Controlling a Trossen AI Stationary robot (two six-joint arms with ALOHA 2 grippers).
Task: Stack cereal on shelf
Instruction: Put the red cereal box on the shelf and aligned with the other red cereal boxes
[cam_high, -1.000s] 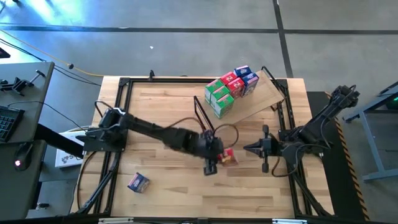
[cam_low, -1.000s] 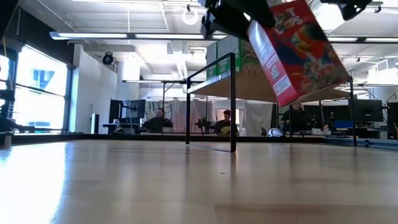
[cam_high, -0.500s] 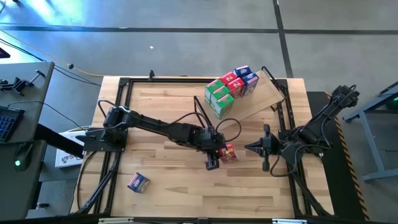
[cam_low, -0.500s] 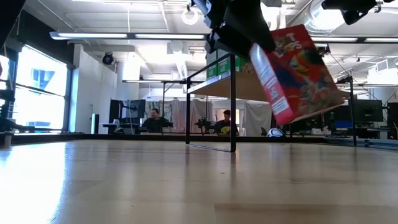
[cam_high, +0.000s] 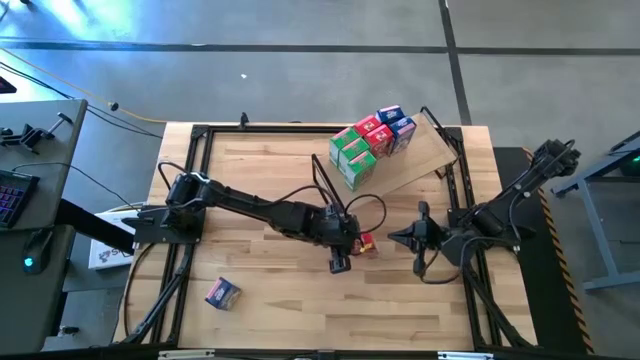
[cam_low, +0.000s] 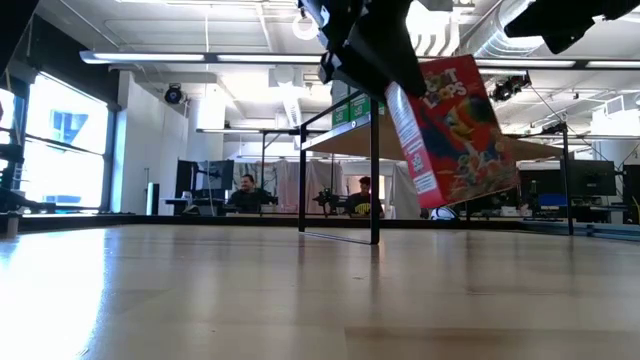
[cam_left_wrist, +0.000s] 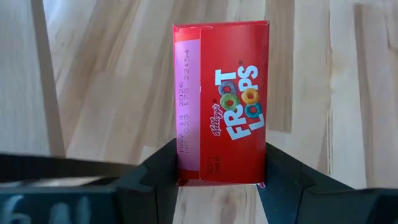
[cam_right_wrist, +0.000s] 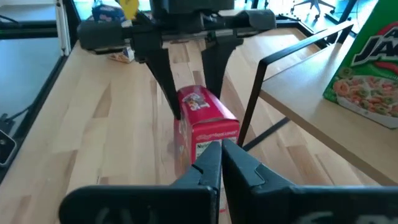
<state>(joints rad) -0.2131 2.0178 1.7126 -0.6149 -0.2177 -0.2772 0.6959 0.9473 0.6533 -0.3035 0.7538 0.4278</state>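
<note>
The left gripper (cam_high: 352, 245) is squeezing a red cereal box (cam_high: 366, 243) from both sides, and the box hangs up in the air above the table (cam_high: 270, 300). A moment ago the box leaned over more and sat a bit farther out; now it is nearly straight and has come in a little toward the shelf (cam_high: 425, 155). So the lift looks done, and the box is now being lowered. The left arm reaches far across the middle of the table with its wrist bent down. The right gripper (cam_high: 393, 238) is pinched shut with nothing in it, and it waits just beside the red box, pointing at it. On the shelf, green, red and blue boxes (cam_high: 368, 143) already sit close together. One blue box (cam_high: 222, 292) lies alone near the front of the table, well apart from the rest.
</note>
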